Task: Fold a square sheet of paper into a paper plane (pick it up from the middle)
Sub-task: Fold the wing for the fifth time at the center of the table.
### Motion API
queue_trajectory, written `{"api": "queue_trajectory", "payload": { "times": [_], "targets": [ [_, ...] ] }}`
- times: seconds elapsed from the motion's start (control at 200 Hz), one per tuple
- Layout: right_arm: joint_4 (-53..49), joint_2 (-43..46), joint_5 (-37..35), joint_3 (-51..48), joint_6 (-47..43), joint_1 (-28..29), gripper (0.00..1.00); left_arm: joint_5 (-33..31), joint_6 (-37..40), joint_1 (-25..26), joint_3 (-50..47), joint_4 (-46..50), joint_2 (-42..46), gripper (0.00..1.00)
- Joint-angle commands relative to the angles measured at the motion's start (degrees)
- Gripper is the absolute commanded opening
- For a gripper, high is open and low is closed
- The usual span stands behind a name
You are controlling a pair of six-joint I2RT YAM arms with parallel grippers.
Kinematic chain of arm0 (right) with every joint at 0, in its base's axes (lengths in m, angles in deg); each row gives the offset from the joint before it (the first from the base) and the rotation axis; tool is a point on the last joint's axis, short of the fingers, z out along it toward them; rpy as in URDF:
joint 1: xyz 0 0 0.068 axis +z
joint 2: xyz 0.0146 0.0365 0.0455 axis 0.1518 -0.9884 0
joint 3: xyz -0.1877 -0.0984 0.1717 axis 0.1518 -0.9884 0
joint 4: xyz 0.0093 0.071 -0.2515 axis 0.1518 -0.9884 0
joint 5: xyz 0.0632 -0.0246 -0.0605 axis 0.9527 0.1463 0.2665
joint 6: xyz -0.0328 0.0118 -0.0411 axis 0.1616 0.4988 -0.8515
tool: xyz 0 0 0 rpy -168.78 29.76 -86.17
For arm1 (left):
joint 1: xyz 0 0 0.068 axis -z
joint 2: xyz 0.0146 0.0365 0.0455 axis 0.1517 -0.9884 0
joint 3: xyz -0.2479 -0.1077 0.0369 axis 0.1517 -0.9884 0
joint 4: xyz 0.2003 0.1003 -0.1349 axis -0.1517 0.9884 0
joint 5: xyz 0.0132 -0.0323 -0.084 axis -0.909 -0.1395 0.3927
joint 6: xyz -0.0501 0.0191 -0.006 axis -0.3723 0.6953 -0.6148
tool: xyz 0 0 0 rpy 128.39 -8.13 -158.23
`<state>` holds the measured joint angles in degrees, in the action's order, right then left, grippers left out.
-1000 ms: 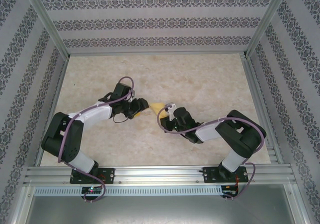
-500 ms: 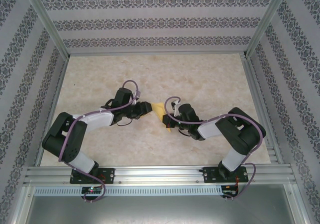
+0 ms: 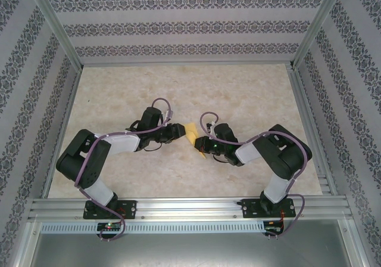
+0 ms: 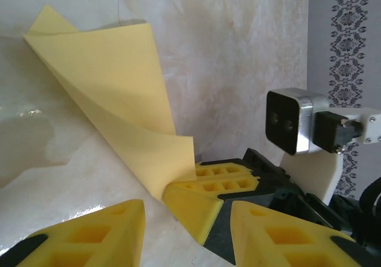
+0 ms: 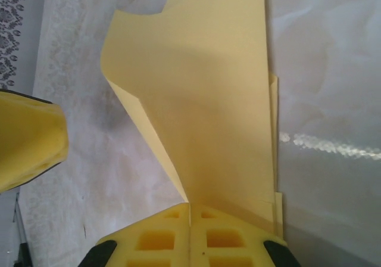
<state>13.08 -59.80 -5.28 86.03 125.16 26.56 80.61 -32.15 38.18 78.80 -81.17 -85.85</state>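
Paper plane pinched between fully closed right fingers.

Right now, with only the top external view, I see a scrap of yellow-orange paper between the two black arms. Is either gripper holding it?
Observer: Yes. The right gripper is shut on the lower edge of the folded yellow-orange paper sheet, which fans out from the grip in layers.
Operator: And the left one, has it got a hold too?
Observer: No. The left gripper is open, with the right gripper's tip ahead of its gap, and it clamps nothing.
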Motion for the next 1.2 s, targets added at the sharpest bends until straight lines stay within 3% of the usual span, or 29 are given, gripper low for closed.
{"api": "queue_trajectory", "payload": {
  "times": [0.0, 0.485, 1.194],
  "targets": [
    [2.66, -1.30, 2.38, 0.49, 2.17, -0.82, 0.00, 0.75, 0.35, 0.71, -0.61, -3.86, -0.86, 0.41],
    [10.12, -4.57, 4.74, -1.18, 7.53, -2.75, 0.00, 1.91, 0.78, 1.38, 0.58, -5.66, -3.80, 0.32],
    [8.29, -0.81, 3.97, -3.42, 18.20, -4.68, 0.00, 1.99, 3.35, 3.50, 5.36, -10.69, -10.91, 0.19]
  ]
}}
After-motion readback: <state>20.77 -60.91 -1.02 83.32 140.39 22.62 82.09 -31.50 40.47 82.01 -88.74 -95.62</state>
